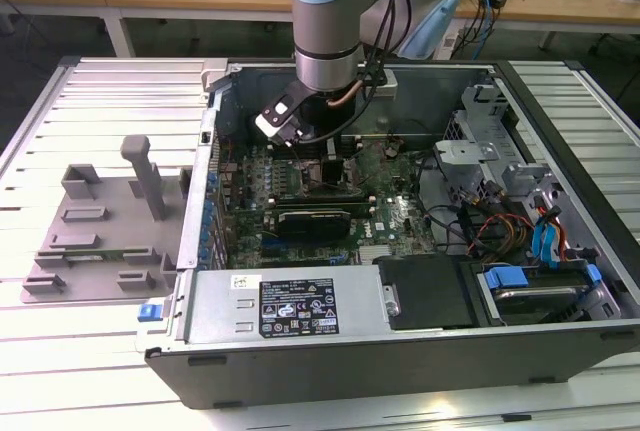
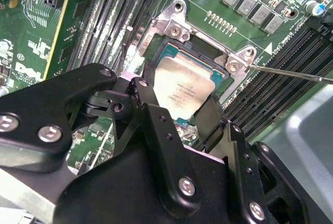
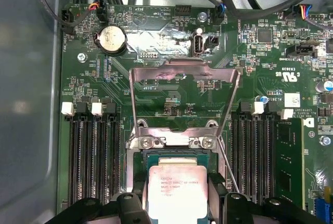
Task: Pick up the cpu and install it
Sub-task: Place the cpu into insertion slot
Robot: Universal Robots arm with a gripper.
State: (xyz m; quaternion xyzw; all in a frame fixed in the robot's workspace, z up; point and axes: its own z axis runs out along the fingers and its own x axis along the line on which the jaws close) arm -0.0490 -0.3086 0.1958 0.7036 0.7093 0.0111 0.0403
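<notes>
The cpu (image 2: 183,84), a flat square chip with a silver top, lies level in the opening of the motherboard socket (image 2: 172,25); it is also visible in the first wrist view as the cpu (image 3: 177,187). My gripper (image 2: 177,100) is shut on it, one black finger (image 2: 143,93) against each of two opposite edges. The socket's metal load plate (image 3: 184,74) stands swung open, and its thin lever (image 2: 291,72) sticks out to one side. In the exterior view my gripper (image 1: 325,154) reaches down into the open computer case (image 1: 400,351), over the board.
Black memory slots (image 3: 93,156) run along both sides of the socket. A power supply (image 1: 290,301), a drive cage (image 1: 480,136) and loose cables (image 1: 490,226) crowd the case. A grey fixture (image 1: 100,221) with an upright post sits on the table at the exterior view's left.
</notes>
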